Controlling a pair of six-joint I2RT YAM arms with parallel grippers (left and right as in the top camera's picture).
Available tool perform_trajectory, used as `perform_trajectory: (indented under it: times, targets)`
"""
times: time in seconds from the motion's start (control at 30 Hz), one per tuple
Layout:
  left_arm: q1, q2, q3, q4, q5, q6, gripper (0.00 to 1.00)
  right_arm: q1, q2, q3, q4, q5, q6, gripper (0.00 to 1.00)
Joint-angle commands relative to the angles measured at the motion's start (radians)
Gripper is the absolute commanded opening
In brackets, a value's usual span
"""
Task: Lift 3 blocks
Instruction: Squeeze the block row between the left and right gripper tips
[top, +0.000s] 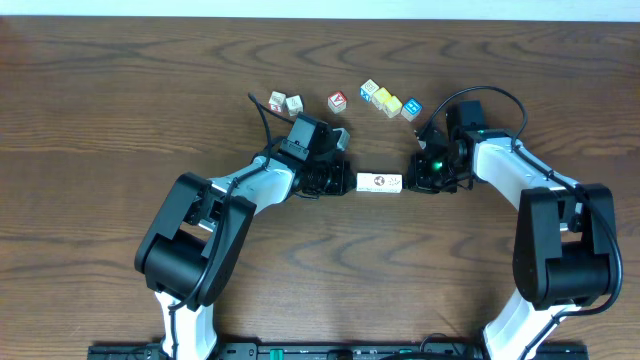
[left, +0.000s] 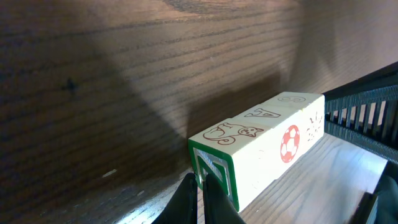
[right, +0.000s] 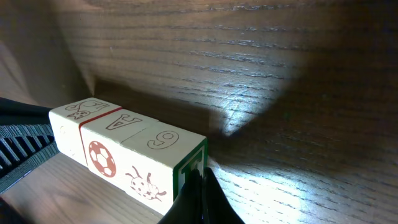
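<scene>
1. The surface (top: 100, 120) is dark brown wood with wavy lines in it. It fills the whole view from above.
2. The left gripper (top: 345, 183) has its two fingers pressed together, with nothing between them. Its tip touches one end of a row of cubes, on a face with a green edge.
3. The right gripper (top: 413, 180) is the same. Its fingers are together and its tip pushes on the other end of the row, which also has a green edge.
4. So the two grippers squeeze the row from both ends, like two hands holding a line of books.
5. The row is the three blocks (top: 379, 182). They are cream white and sit end to end in a straight line, each touching the next. They are in the middle of the surface, between the two arms. Up close they show little pictures: a cat, a letter A, a number, a red ball and a bug.
6. A dark shadow lies on the wood behind the row. I cannot tell if the row is off the surface or resting on it.
7. Farther back lie the other cubes (top: 385, 100): two white ones, a red one, then yellow and blue ones. They are well apart from the row, and no gripper touches them.
8. I think lining up and squeezing the blocks is done. What seems left is raising both arms together, pushing evenly so the middle block does not drop.
</scene>
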Motion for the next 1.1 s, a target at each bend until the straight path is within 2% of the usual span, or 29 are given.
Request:
perform_trajectory:
  times: [0.0,0.37,1.07]
  targets:
    - [-0.002,-0.021,0.006,0.005,0.011,-0.016,0.07,0.013,-0.007,-0.011,0.008,-0.027,0.017,0.01]
    - [-0.002,-0.021,0.006,0.005,0.012,-0.054,0.07,0.016,-0.007,-0.011,0.021,-0.064,0.024,0.01]
    - [-0.002,-0.032,0.006,0.004,0.058,-0.054,0.07,0.015,-0.007,-0.011,0.029,-0.125,0.035,0.01]
